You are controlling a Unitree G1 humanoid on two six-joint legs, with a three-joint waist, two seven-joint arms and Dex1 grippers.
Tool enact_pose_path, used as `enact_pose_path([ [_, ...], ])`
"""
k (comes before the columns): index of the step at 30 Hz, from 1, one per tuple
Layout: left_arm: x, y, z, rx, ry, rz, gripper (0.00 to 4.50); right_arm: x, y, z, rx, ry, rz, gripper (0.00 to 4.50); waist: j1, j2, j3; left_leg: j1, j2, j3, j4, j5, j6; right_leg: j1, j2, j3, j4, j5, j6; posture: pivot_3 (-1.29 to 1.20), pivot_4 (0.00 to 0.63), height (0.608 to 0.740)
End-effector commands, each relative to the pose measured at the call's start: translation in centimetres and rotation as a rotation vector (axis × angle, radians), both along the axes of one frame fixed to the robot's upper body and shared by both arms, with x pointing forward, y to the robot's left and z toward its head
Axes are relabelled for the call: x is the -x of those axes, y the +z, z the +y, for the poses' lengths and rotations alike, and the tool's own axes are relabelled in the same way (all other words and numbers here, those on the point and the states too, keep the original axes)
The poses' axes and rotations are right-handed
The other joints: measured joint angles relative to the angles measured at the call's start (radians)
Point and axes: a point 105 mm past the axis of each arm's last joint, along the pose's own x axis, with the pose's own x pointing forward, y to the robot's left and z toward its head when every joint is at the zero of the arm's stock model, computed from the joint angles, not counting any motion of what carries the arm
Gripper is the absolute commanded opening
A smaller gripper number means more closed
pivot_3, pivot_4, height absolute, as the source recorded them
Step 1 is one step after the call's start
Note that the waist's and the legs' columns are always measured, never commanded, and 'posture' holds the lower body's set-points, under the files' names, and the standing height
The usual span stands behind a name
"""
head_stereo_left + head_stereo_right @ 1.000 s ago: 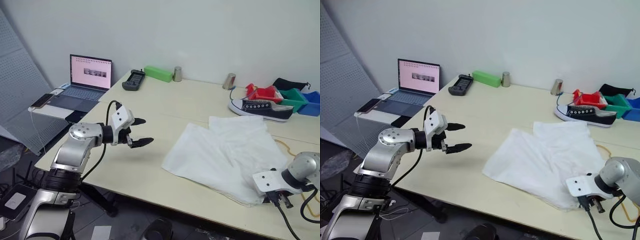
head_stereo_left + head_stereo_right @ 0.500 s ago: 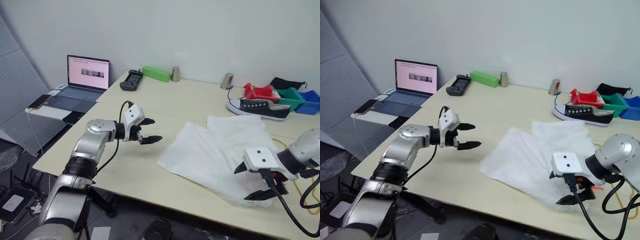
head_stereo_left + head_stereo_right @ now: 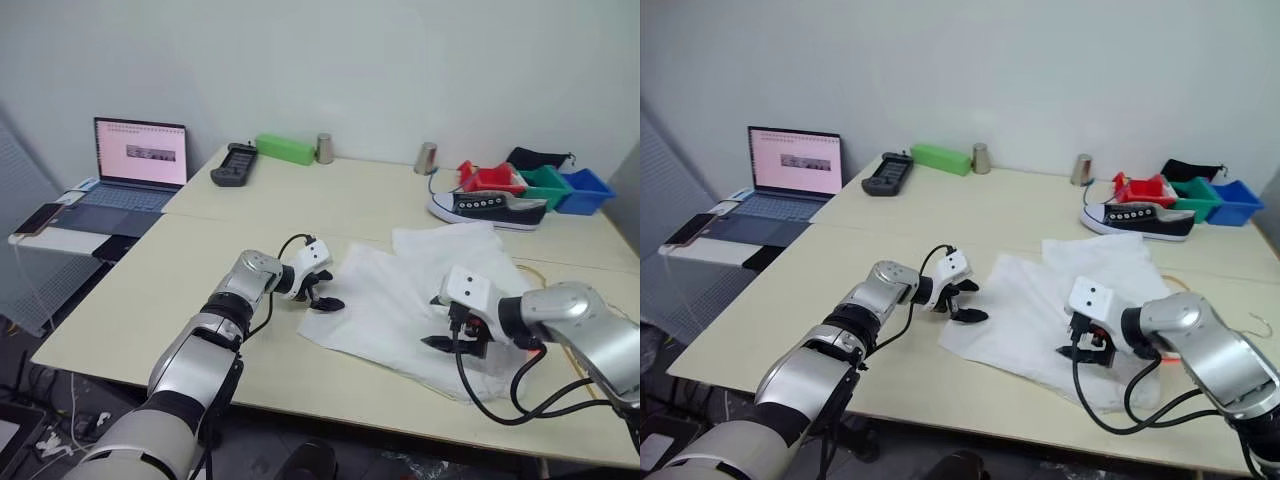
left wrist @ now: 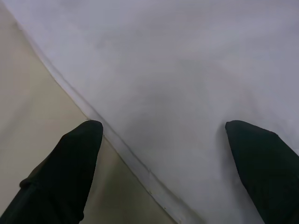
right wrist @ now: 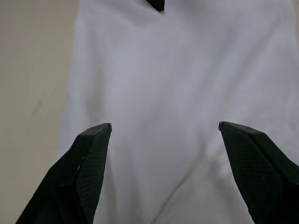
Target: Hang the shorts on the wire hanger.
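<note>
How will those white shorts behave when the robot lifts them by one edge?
The shorts lie flat with soft folds and overlapping layers, so they will probably droop and bunch, not hold shape. The fabric looks thin, likely light. A pinch at the hemmed edge, where the left hand sits, may lift only one layer.

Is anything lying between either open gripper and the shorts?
Nothing visible. The left gripper sits open at the edge of the shorts, the right gripper open over their middle; bare fabric fills the gap between each one's fingers.

No lettering can be made out — the laptop [image 3: 139, 155] screen's rows are too small.
</note>
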Motion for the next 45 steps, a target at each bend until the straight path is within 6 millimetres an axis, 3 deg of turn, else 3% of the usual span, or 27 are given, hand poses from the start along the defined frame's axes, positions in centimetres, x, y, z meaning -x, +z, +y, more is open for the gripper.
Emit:
enact_pose_path([
  [1, -0.3, 0.8, -0.2, -0.027, -0.044, -0.032, 4.50, -0.2, 1.8, 0.5, -0.038, -0.034, -0.074, 3.89, -0.015, 0.000, 0.000, 0.001, 0.000, 0.000, 0.000, 0.000, 0.000, 0.000, 0.000, 0.000, 0.001, 0.000, 0.000, 0.23, 0.000, 0.740],
  [3, 0.0, 0.3, -0.1, -0.046, -0.059, -0.021, 4.50, -0.4, 1.8, 0.8, -0.048, -0.050, -0.081, 3.89, -0.031, 0.000, 0.000, 0.003, 0.000, 0.000, 0.001, 0.000, 0.000, 0.001, 0.000, 0.000, 0.006, 0.000, -0.001, 0.23, 0.000, 0.740],
  [7, 0.2, 0.3, -0.1, -0.032, -0.072, -0.009, 3.87, -0.9, 2.1, 1.0, -0.062, -0.070, -0.097, 3.94, -0.059, 0.000, 0.000, 0.003, 0.000, -0.002, 0.006, 0.000, 0.000, 0.001, 0.001, 0.000, 0.012, 0.000, -0.001, 0.23, 0.000, 0.740],
  [16, 0.3, 0.8, 2.9, -0.026, -0.034, -0.018, 1.89, -2.0, 2.3, 0.8, -0.059, -0.094, -0.120, 3.94, -0.109, 0.000, 0.000, 0.003, 0.000, -0.010, 0.008, 0.000, 0.000, 0.001, 0.001, -0.001, 0.013, -0.001, -0.002, 0.27, 0.000, 0.740],
  [24, 1.1, 1.6, 4.7, 0.023, 0.015, -0.050, 0.22, -3.0, 2.4, 1.0, -0.058, -0.075, -0.138, 3.94, -0.111, 0.000, 0.000, 0.003, 0.001, -0.011, 0.008, 0.000, 0.000, 0.001, 0.001, -0.001, 0.013, -0.001, -0.002, 0.32, 0.000, 0.740],
  [28, 3.4, 1.6, 5.4, 0.025, -0.020, -0.016, 0.22, -3.2, 2.4, 1.0, -0.056, -0.063, -0.139, 3.94, -0.109, 0.001, 0.000, 0.003, 0.001, -0.011, 0.008, 0.000, 0.000, 0.001, 0.000, 0.000, 0.013, -0.001, -0.002, 0.33, 0.000, 0.740],
  [33, 7.5, 1.1, 6.7, -0.003, -0.086, 0.069, 0.22, -3.2, 2.3, 0.8, -0.045, -0.051, -0.139, 3.94, -0.108, 0.001, 0.000, 0.003, 0.001, -0.011, 0.008, 0.000, 0.000, 0.001, -0.001, 0.000, 0.013, -0.001, -0.002, 0.33, 0.000, 0.740],
  [37, 9.7, 1.1, 5.8, 0.011, -0.114, 0.113, 0.22, -3.0, 2.0, 0.7, -0.039, -0.044, -0.124, 3.94, -0.105, 0.003, 0.001, 0.003, 0.001, -0.011, 0.008, 0.000, 0.000, 0.001, -0.002, 0.000, 0.013, -0.002, -0.003, 0.33, 0.000, 0.740],
  [39, 10.1, 1.0, 5.0, 0.014, -0.119, 0.108, 0.22, -2.9, 1.9, 0.7, -0.035, -0.042, -0.119, 3.94, -0.102, 0.003, 0.001, 0.003, 0.001, -0.012, 0.008, 0.000, 0.000, 0.001, -0.002, -0.001, 0.013, -0.002, -0.002, 0.33, 0.000, 0.740],
  [45, 8.6, 0.6, 4.2, 0.030, -0.037, 0.054, 0.22, -2.7, 1.9, 0.2, -0.023, -0.043, -0.107, 3.94, -0.100, 0.003, 0.001, 0.003, 0.000, -0.012, 0.008, 0.000, 0.000, 0.002, -0.002, -0.001, 0.013, -0.002, -0.002, 0.31, 0.000, 0.740],
])
